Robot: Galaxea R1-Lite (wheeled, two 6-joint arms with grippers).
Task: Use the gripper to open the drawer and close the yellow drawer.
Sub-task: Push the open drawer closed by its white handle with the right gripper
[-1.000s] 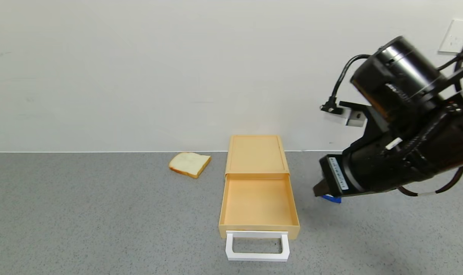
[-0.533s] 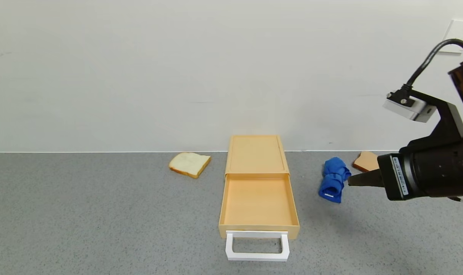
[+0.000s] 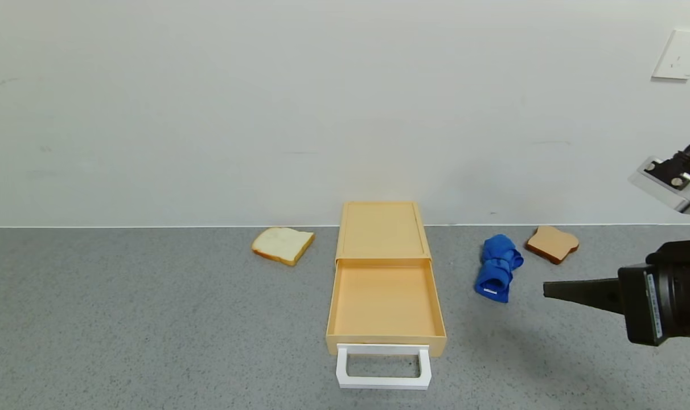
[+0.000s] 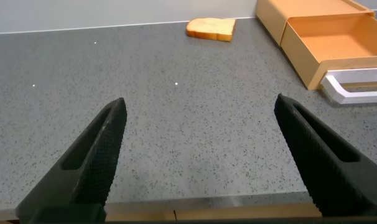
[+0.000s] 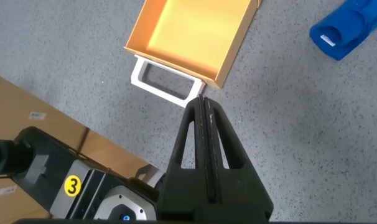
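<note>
Drawer: pale yellow plastic tray, pulled fully out of its case at table centre, empty; likely light, stiff and smooth, best taken by the white loop handle at its near end. Right gripper, fingers pressed together, hovers well right of it. Left gripper, fingers spread, idles at near left. Gripper label unreadable.

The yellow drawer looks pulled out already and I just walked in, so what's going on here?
The yellow drawer stands open and empty, white handle toward the robot. Nothing is touching it. The right hand hangs shut above the counter, to the right of the drawer and near the blue rolled cloth. The left hand hovers open over bare counter. Closing is not yet done.
</note>
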